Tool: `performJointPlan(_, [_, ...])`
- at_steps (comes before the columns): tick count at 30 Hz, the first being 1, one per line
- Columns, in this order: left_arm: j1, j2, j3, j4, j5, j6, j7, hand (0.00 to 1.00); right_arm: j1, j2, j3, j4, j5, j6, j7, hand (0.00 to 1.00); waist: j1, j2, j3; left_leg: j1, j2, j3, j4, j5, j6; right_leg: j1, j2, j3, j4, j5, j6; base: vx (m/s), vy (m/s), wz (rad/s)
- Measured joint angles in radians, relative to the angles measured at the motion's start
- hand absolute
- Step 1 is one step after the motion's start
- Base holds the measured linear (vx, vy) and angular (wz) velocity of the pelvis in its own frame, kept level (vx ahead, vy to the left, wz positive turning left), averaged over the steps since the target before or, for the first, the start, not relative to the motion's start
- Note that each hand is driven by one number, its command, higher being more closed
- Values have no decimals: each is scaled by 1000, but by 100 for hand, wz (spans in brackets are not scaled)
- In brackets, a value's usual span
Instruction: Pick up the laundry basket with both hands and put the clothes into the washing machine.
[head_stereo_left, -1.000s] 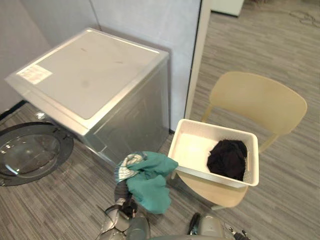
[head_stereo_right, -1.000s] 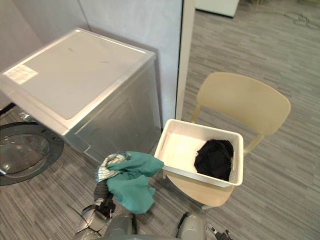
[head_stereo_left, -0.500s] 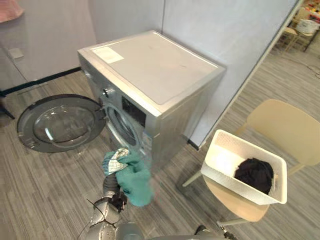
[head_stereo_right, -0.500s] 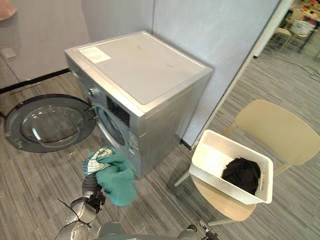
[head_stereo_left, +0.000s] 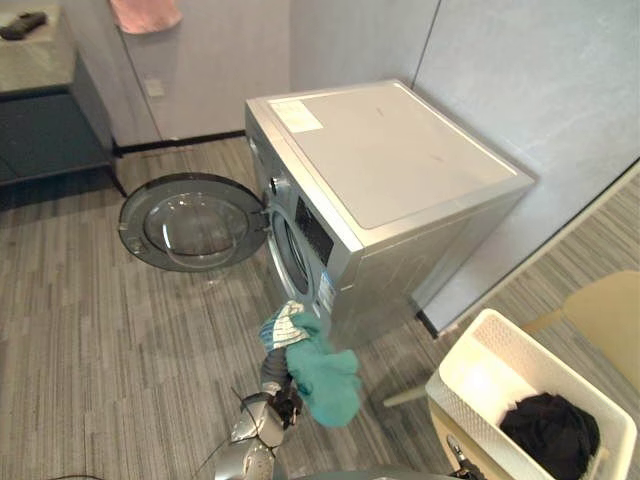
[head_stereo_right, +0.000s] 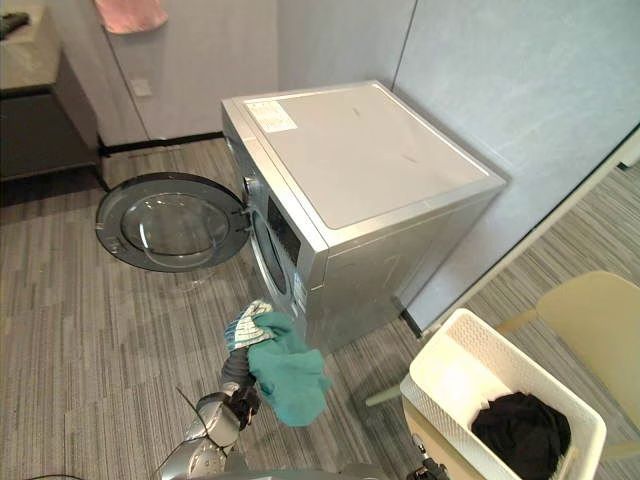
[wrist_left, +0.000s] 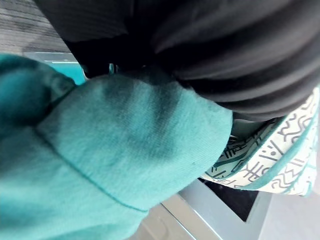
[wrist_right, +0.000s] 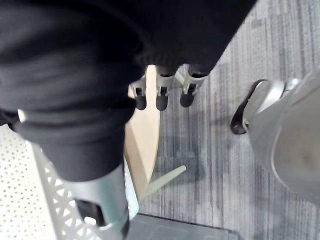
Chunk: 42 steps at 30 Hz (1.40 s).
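Note:
My left hand (head_stereo_left: 274, 386) is raised and shut on a bundle of teal cloth (head_stereo_left: 326, 376) with a white patterned piece (head_stereo_left: 285, 324) on top. It hangs just in front of the silver washing machine (head_stereo_left: 400, 170), below the drum opening (head_stereo_left: 290, 256). The round door (head_stereo_left: 193, 222) stands swung open to the machine's left. The white laundry basket (head_stereo_left: 478, 333) sits on a tan chair (head_stereo_left: 612, 310) at the lower right, with a black garment (head_stereo_left: 550, 432) in it. My right hand (wrist_right: 161, 85) is open and holds nothing, next to the basket's lattice wall (wrist_right: 30, 200).
A dark cabinet (head_stereo_left: 40, 140) stands at the far left, and a pink cloth (head_stereo_left: 145, 12) hangs on the wall to the right of it. A grey partition wall (head_stereo_left: 540, 90) runs behind the machine. Striped grey floor (head_stereo_left: 90, 330) lies in front of the door.
The camera has swung left: the machine's front and open door now sit mid-view and the basket has slid to the lower right corner. My left hand still holds the teal bundle.

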Motion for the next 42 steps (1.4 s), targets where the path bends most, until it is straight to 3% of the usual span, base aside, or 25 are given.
performJointPlan(1, [9,0,5,-5,0,0,0,100,2,-8,1,-1,0,0,0,0,8,8,-2,-20,0,4,39,32,0,2,-2,3,6,-6,-3,44,-12,-3])
performJointPlan(3, [21,1,27,-7,0,0,-1,100,-7,-13,30,-4,1,0,-1,0,14,8,-4,-83,11,27,112,123,51,8,-21,6,0,-6,-7,47,-15,-4])
performJointPlan(4, [21,3,34,-7,0,0,0,100,-7,-14,61,-26,2,0,-1,0,19,8,-4,-103,35,58,135,92,88,9,-25,0,-8,1,2,84,-28,-5])
performJointPlan(5, [21,6,44,-3,1,0,0,100,-7,-13,81,-60,2,-1,-1,0,21,5,-5,-107,57,78,113,40,156,14,-26,5,-16,3,3,118,-17,-11])
performJointPlan(7, [19,-3,41,14,0,1,2,100,-17,-14,100,-85,2,-4,0,0,21,-16,-9,-91,78,86,-19,-23,186,12,-40,28,-38,10,15,192,85,-26])
performJointPlan(11, [-14,18,39,102,0,4,9,100,-58,-27,81,-19,-4,-11,-2,0,10,-83,-23,-56,74,-39,-457,-3,155,14,-117,122,-117,36,66,299,320,-41])
performJointPlan(12, [-20,18,26,137,1,4,12,100,-62,-43,62,20,-12,-11,-5,0,13,-69,-34,-35,95,-48,-523,24,130,20,-126,153,-134,45,96,354,501,-72])
performJointPlan(13, [-16,15,16,160,1,4,14,100,-61,-59,42,45,-22,-9,-7,0,16,-35,-54,-22,112,-38,-538,52,137,29,-130,178,-153,53,124,355,594,-78])
performJointPlan(14, [-33,38,-1,203,1,7,14,100,-73,-50,4,99,-27,-7,-14,0,7,-81,-63,-39,74,-2,-477,70,2,35,-187,202,-177,67,169,321,617,-60])
performJointPlan(15, [-54,87,-17,224,1,17,16,100,-72,-17,-25,150,-27,2,-17,0,-7,-113,-77,-62,27,29,-445,49,10,9,-238,202,-188,143,218,305,595,-29])
performJointPlan(16, [-63,106,-28,221,1,18,16,100,-70,-6,-37,170,-27,6,-17,0,-20,-125,-85,-77,14,33,-431,40,25,3,-248,200,-200,196,218,341,634,-9])
performJointPlan(18, [-82,137,-42,198,2,17,10,100,-68,6,-74,200,-18,26,-22,0,-27,-114,-80,-102,-14,83,-366,-7,91,-21,-283,212,-244,407,219,261,503,-32])
performJointPlan(19, [-82,142,-43,189,2,17,10,100,-69,3,-77,196,-18,28,-22,0,-28,-108,-82,-100,-17,109,-352,-20,109,-32,-293,213,-249,463,219,159,514,-68])
performJointPlan(20, [-81,148,-43,172,2,17,9,100,-67,1,-73,172,-20,29,-24,0,-25,-87,-82,-91,-14,159,-333,-38,139,-60,-300,211,-245,582,209,143,601,-80])
performJointPlan(21, [-79,150,-41,154,2,16,9,100,-56,-2,-67,128,-19,31,-25,0,-23,-64,-82,-65,0,209,-342,-55,167,-90,-301,190,-242,704,155,120,566,-88])
performJointPlan(22, [-78,153,-37,145,4,14,10,100,-53,-5,-57,111,-19,32,-24,0,-21,-49,-75,-48,8,237,-356,-60,177,-112,-298,173,-220,711,139,48,368,-104])
performJointPlan(24, [-74,161,-1,139,12,3,27,100,-51,0,-8,64,-19,34,-19,0,-22,-41,-71,37,20,320,-425,-64,195,-196,-219,123,-38,504,105,18,288,-109])
performJointPlan(26, [-74,159,0,139,14,1,29,100,-44,10,12,36,-19,30,-15,0,-22,-42,-71,91,19,367,-483,-60,200,-219,-135,102,28,384,120,-1,171,-77])
performJointPlan(28, [-73,144,1,139,40,1,28,100,-37,25,22,11,-17,16,-10,0,-27,-51,-75,155,-2,439,-582,-33,199,-246,14,82,61,225,131,-25,78,-83])
performJointPlan(30, [-76,117,12,145,52,1,26,100,-28,26,40,13,-6,12,-3,0,-56,-76,-89,162,-74,437,-652,-2,222,-237,72,96,-47,186,85,10,20,-17])
performJointPlan(31, [-86,97,21,156,60,1,26,100,-27,19,34,35,3,6,3,0,-71,-109,-95,158,-130,432,-669,14,229,-205,39,82,-126,153,-53,63,-6,15])
performJointPlan(34, [-95,34,18,186,77,22,34,100,-19,13,-1,49,33,1,0,0,-79,-60,-68,189,-134,425,-650,35,240,-162,38,85,-136,161,-52,110,14,5])
performJointPlan(36, [-87,19,4,117,78,20,35,100,-3,25,-7,40,56,-9,-13,0,-50,-53,-30,174,-78,429,-373,-25,228,-66,53,79,-92,158,-49,91,-48,12])
performJointPlan(39, [-77,11,-18,40,72,3,25,100,-3,24,12,29,62,-11,-17,0,-31,-56,-24,52,-32,359,-49,-7,200,-15,50,61,-75,80,-79,-82,-47,13])
performJointPlan(42, [-70,-5,-17,35,68,0,28,100,-13,15,71,-20,61,-10,-20,0,-14,-29,-18,-20,25,317,112,-50,252,-23,45,86,-31,37,-74,-7,84,-21])
